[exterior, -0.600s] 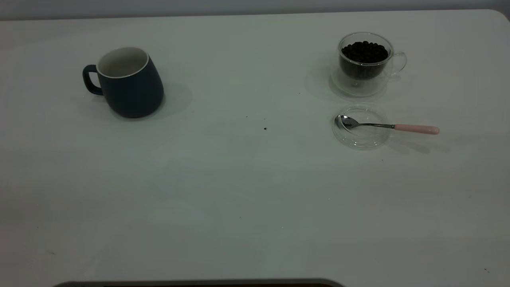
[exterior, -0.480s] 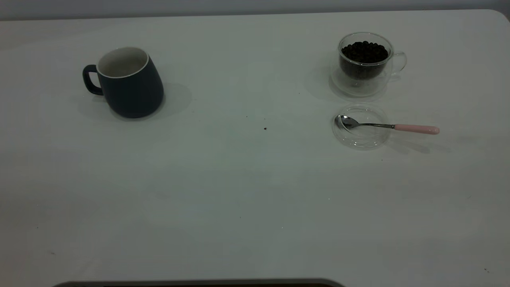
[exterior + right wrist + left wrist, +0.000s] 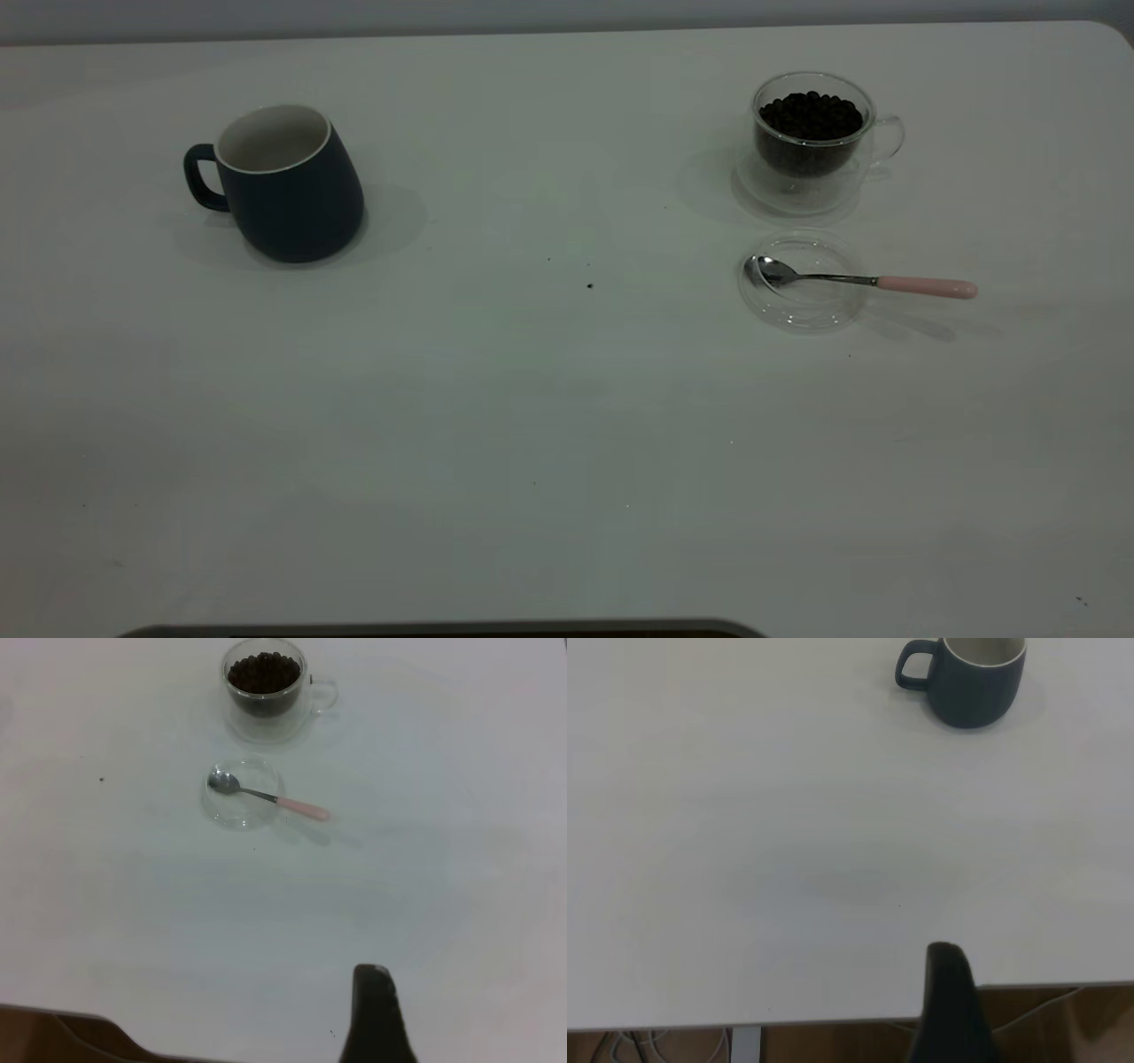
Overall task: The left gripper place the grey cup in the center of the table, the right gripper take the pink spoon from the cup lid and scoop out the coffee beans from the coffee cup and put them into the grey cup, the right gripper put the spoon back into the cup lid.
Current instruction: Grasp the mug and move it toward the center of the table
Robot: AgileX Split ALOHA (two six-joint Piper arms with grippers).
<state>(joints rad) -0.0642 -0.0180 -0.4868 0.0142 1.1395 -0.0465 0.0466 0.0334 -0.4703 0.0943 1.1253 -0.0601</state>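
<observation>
I see the grey cup [image 3: 282, 182] upright at the table's [image 3: 496, 425] left side, handle pointing outward, well apart from everything else. On the right, the coffee cup [image 3: 813, 142] holds the coffee beans [image 3: 811, 113]; just in front of it the pink spoon [image 3: 864, 281] rests with its bowl in the cup lid [image 3: 803, 282]. Both arms sit parked at the near edge.

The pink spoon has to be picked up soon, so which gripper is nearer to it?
Right. The right gripper sits at the near table edge on the pink spoon's side. The left gripper is parked at the near edge on the grey cup's side, farther away.
</observation>
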